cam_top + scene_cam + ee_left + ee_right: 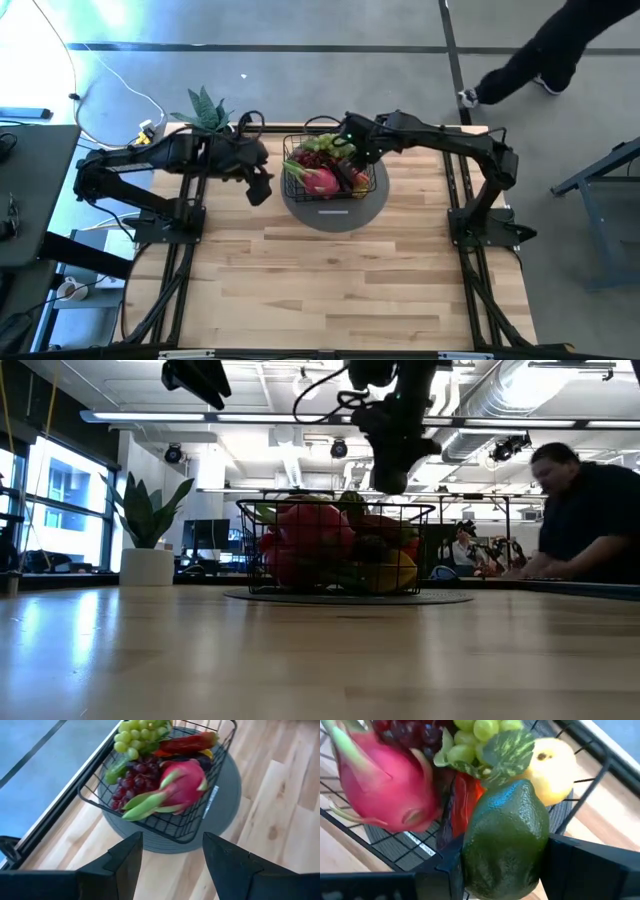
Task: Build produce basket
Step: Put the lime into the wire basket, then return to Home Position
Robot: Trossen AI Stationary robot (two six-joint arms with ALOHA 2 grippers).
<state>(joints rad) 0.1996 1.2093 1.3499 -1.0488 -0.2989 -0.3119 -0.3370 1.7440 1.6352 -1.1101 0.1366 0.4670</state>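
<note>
The right gripper (502,870) hangs over the basket (297,183), its fingers (442,870) clamped on a dark green avocado (506,837) that fills the gap between them. Seen from table height, the gripper sits just above the basket's rim, with the avocado held over the other produce and not yet lying among it.

The left gripper (172,865) waits in the air just left of the basket, clear of it. Its fingers (125,862) stand apart with nothing between them and touch nothing.

The basket rests on a round grey mat (335,213) at the far middle of the table (330,290). Inside it a pink dragon fruit (182,782) lies toward the near side, purple grapes (132,782) beside it, green grapes (135,732) at the middle of the far side, and a red chilli (187,742) toward the right side. In the right wrist view a yellow pear (552,767) lies just past the avocado.

A potted plant (205,108) stands at the table's far left edge. A person (585,510) is beyond the table on the right.
</note>
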